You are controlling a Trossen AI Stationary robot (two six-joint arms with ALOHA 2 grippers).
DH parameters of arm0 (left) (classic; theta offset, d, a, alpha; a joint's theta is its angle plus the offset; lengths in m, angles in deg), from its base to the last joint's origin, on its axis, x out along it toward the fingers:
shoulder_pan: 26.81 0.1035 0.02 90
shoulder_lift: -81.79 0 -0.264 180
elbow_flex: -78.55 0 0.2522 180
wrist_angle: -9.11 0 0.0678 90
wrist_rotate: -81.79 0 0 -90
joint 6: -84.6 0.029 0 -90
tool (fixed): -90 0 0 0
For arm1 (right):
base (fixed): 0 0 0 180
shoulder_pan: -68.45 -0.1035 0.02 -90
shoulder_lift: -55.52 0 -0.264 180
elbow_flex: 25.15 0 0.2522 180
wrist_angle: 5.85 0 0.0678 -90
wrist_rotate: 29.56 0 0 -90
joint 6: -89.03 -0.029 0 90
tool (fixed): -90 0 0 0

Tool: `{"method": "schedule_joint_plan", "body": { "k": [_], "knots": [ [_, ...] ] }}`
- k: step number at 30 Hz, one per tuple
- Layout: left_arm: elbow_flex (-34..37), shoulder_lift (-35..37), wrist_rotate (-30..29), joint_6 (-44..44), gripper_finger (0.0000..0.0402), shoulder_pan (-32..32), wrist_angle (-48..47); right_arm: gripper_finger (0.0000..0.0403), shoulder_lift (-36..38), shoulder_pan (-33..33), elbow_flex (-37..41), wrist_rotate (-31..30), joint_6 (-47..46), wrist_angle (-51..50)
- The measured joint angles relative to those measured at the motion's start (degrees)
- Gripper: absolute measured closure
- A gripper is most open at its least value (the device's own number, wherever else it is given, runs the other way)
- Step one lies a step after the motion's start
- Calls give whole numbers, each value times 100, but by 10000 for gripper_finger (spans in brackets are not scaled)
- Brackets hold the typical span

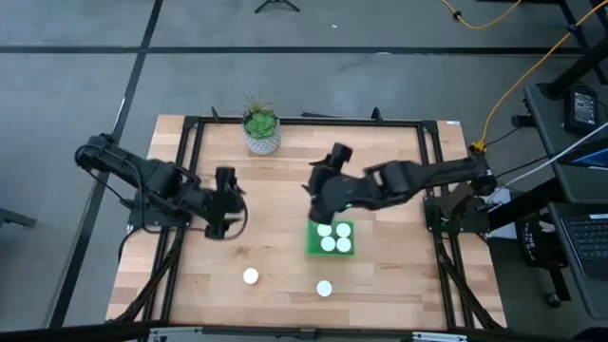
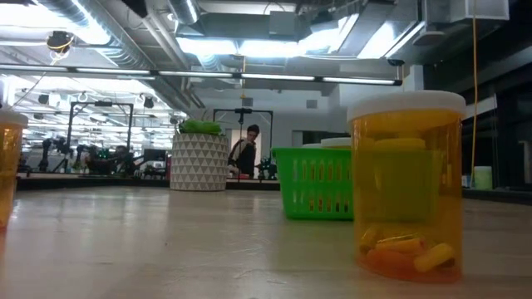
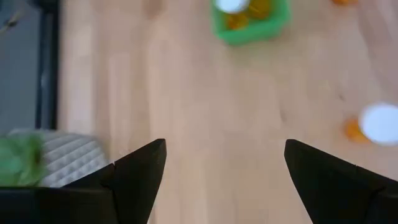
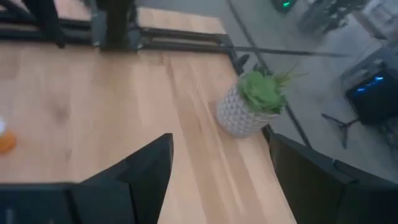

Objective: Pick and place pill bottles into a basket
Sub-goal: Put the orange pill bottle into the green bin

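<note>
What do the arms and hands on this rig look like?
Both arms are dark, jointed, with bulky black housings. The left hand and right hand are black too. In the wrist views each shows two flat, wedge-shaped black fingers. No markings visible.

Basket (image 3: 251, 25) blurred, edge-cropped
</note>
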Motion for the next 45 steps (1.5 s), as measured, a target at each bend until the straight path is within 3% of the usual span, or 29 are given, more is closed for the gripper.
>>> {"method": "schedule_joint_plan", "body": {
  "k": [6,10,13,18,23,32,38,45],
  "knots": [
    [2,-417,65,147,79,-403,-288,136,652,19,211,59,-499,-1233],
    [2,-510,-135,-105,79,-338,-452,136,1372,19,1063,27,-903,-1460],
    [2,-548,-490,-503,79,-194,-766,136,2152,13,2146,34,-1041,-1064],
    [7,-614,-505,-1505,79,-93,-948,136,3607,12,3995,227,-1222,304],
    [7,-1064,-254,-2201,79,-304,-840,136,4595,6,5065,679,-1148,1768],
    [10,-2207,544,-3554,73,-1051,-437,136,4817,6,5314,1019,-137,2180],
    [11,-2522,250,-4432,44,-1456,301,136,4810,17,5314,1020,171,2178],
    [11,-2658,793,-4687,22,-1677,950,136,4808,17,5314,1020,218,2176]
  ]
}}
